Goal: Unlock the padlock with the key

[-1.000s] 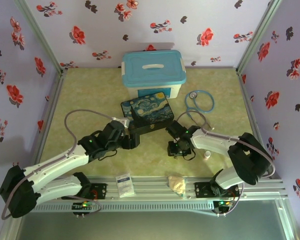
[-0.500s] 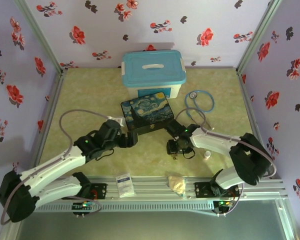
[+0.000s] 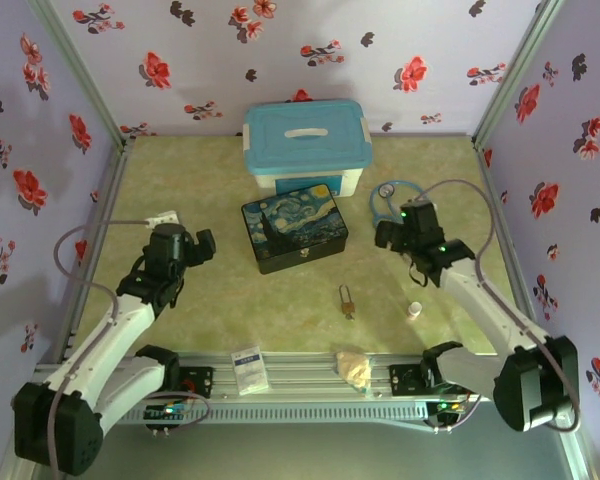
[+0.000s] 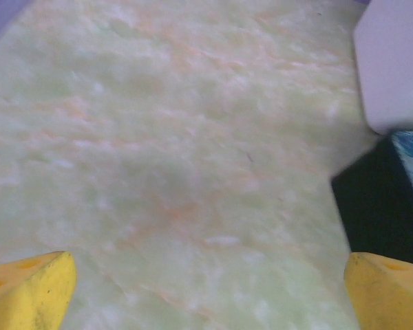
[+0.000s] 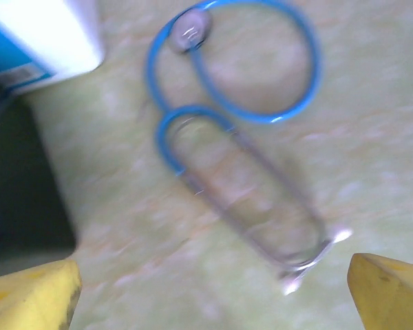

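Staged robot test cell, not a lived-in room. Floral-print panels (image 3: 180,60) wall three sides, set in bare aluminium framing (image 3: 517,65). A slotted rail (image 3: 300,372) along the near edge of the desk (image 3: 210,170) (pale marbled covering) carries the left arm (image 3: 120,330) and right arm (image 3: 490,310). Loose props: storage bin (image 3: 307,145), stethoscope (image 3: 387,190).

Padlock (image 3: 347,298): very small, brass-gold body with a thin silver shackle. Lies flat and free on the pale green table (image 3: 230,310), lower centre of the overhead frame, slightly right of the middle. Long axis runs roughly up-down in the frame, shackle end toward the top. Shackle open or closed: too small to tell

Key (image 3: 348,314): tiny dark sliver at the lower end of the padlock, touching it. Whether it is seated in the keyhole cannot be made out
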Robot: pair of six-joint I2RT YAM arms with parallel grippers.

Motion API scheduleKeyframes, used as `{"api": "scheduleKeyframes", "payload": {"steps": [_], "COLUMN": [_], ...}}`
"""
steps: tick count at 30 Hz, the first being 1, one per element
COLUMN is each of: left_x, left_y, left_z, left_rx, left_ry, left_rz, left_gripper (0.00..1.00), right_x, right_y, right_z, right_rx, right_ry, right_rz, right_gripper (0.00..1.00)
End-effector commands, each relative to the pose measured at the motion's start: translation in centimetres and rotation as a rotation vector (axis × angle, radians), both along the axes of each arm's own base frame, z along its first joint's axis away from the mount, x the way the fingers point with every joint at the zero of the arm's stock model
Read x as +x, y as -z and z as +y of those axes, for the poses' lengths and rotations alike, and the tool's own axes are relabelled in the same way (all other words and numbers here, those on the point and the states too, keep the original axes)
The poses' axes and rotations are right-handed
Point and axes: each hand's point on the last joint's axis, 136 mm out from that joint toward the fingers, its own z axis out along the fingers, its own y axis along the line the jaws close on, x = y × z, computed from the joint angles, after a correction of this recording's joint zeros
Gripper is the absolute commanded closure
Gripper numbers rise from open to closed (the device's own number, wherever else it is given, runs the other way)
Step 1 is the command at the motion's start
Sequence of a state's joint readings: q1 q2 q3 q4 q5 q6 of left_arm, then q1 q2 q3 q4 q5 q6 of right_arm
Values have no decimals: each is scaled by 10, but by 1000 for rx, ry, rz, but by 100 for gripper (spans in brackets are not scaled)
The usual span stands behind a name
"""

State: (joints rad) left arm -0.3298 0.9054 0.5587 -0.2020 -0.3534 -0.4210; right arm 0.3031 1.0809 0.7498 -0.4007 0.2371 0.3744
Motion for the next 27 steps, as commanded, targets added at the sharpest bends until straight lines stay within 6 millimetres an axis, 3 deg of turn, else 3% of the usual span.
{"api": "scheduleKeyframes", "payload": {"steps": [1, 4, 8, 13, 15, 20, 24, 27], "left_x": [19, 25, 41, 58, 66, 84, 88, 92], "left_y": [-13, -3, 3, 31, 32, 31, 55, 57], "left_z": [22, 38, 46, 61, 60, 74, 80, 75], "left_rx": [218, 339, 340, 267, 252, 244, 210, 218], "left_ry": [-44, -81, -77, -83, -63, -74, -74, -46], "left_rz": [-108, -93, -177, -191, -199, -250, -267, -241], "left_gripper": [0, 0, 0, 0, 0, 0, 0, 0], "right_x": [11, 12, 13, 26, 30, 53, 77, 79], "right_y": [-11, -2, 13, 23, 26, 32, 56, 60], "right_z": [-40, -66, -91, -99, -108, -110, -97, -93], "right_rx": [-139, -171, -145, -155, -182, -160, -138, -134], "right_ry": [51, 95, 198, 220, 263, 269, 188, 156], "right_rz": [-147, -244, -360, -450, -460, -504, -470, -412], "right_gripper": [1, 1, 1, 1, 1, 1, 1, 1]}}
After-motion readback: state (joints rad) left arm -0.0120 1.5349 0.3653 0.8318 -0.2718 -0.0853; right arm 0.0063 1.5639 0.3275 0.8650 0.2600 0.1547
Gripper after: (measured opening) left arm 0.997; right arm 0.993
